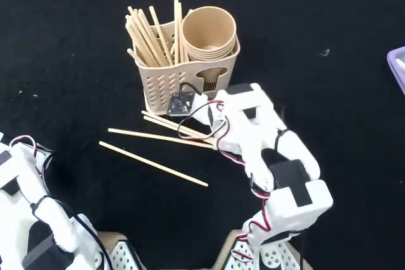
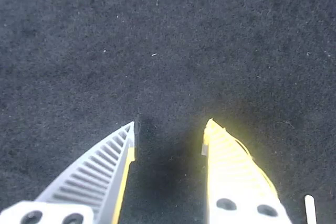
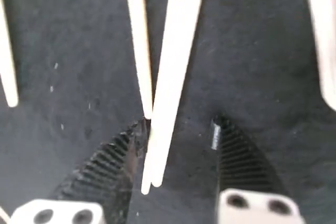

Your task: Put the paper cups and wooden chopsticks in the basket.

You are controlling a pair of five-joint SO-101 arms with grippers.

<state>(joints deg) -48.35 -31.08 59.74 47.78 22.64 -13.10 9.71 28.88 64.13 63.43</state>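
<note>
My right wrist camera gives me what the overhead cannot. The right gripper [image 3: 178, 127] hangs low over the black cloth-covered table [image 3: 252, 51] with its jaws spread apart. Two pale wooden chopsticks [image 3: 176, 61] run side by side into the gap. They lie close along one dark ribbed finger [image 3: 113, 156] and well clear of the other. I cannot tell whether they touch that finger, and nothing is clamped. Another stick crosses the left edge of that view.

My left wrist camera shows the left gripper [image 2: 170, 124] released as well, its jaws apart above plain cloth.

Only the high view gives me the layout. The white right arm [image 1: 266, 150] bends forward over the near ends of the loose chopsticks [image 1: 155, 164]. About four of these lie flat on the cloth just in front of the basket, fanned out toward my left. The left arm [image 1: 25, 219] sits folded at the near left corner, well apart from them.

The beige slotted plastic basket [image 1: 166, 86] stands upright behind the sticks. In one side a bundle of wooden chopsticks [image 1: 147, 41] stands on end, leaning and poking above the rim. In the other side sits a nested stack of brown paper cups [image 1: 209, 30], mouths up, the top cup rising above the basket wall.
</note>
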